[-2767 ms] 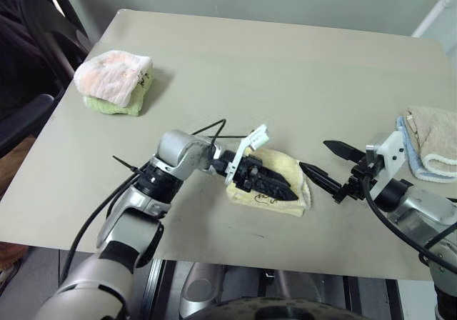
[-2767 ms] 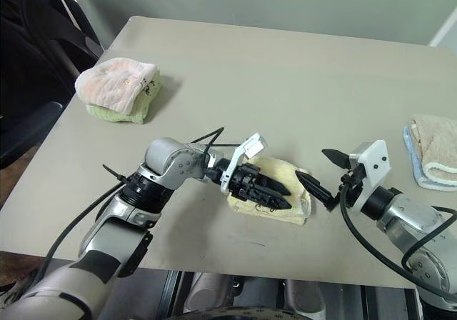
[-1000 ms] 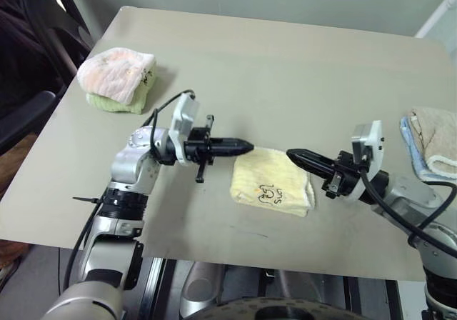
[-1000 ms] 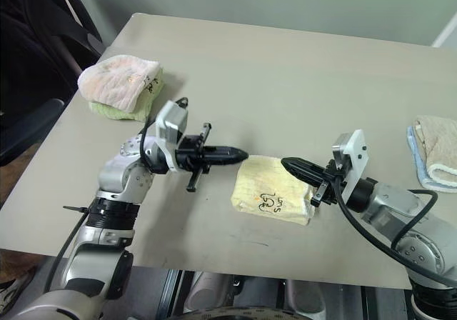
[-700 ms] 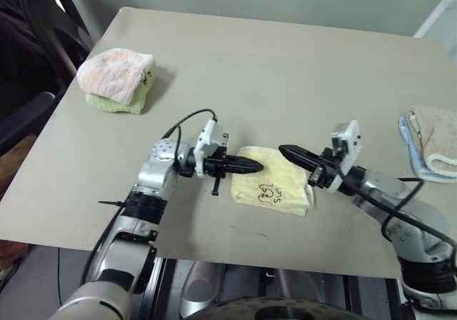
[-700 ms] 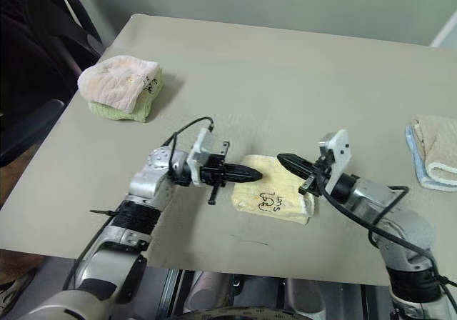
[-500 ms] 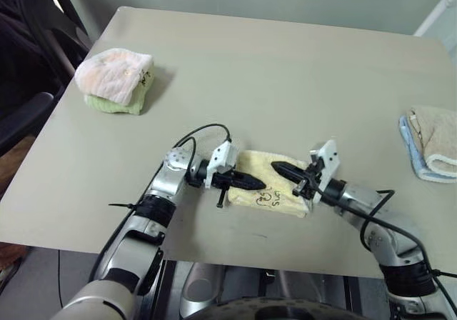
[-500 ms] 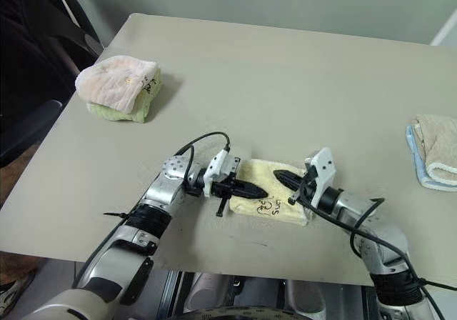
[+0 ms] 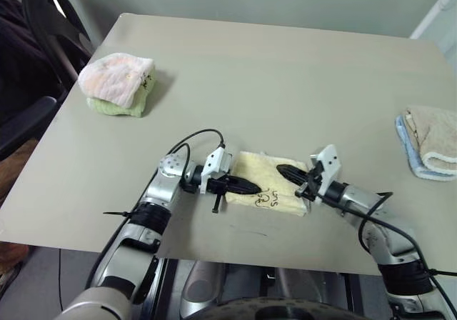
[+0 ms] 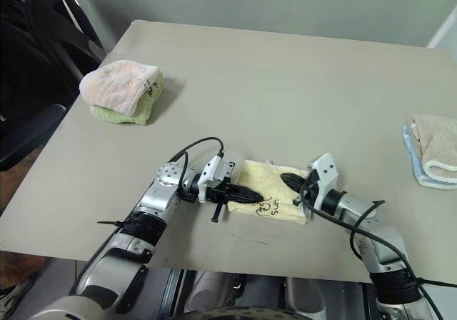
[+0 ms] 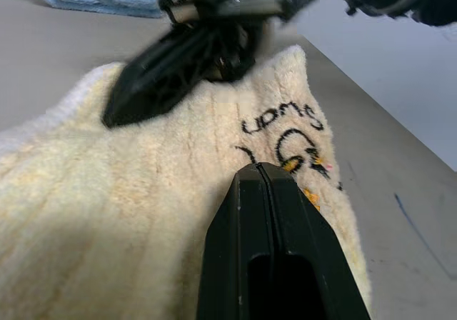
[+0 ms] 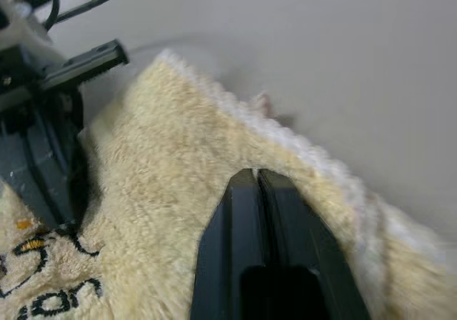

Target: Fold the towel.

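The towel (image 9: 270, 189) is lying folded into a small block near the front edge of the table (image 9: 285, 77), roughly midway along it, dark print facing up. The left gripper (image 9: 251, 188), fingers pressed together, is resting on the towel's left part. The right gripper (image 9: 284, 171), fingers also together in its wrist view, is lying on the towel's right part. A pink towel (image 9: 116, 79) is sitting by the left edge, a beige towel (image 9: 432, 138) at the right edge

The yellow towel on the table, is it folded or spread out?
Folded: the towel lies as a small thick rectangle, print facing up, between both grippers' tips.
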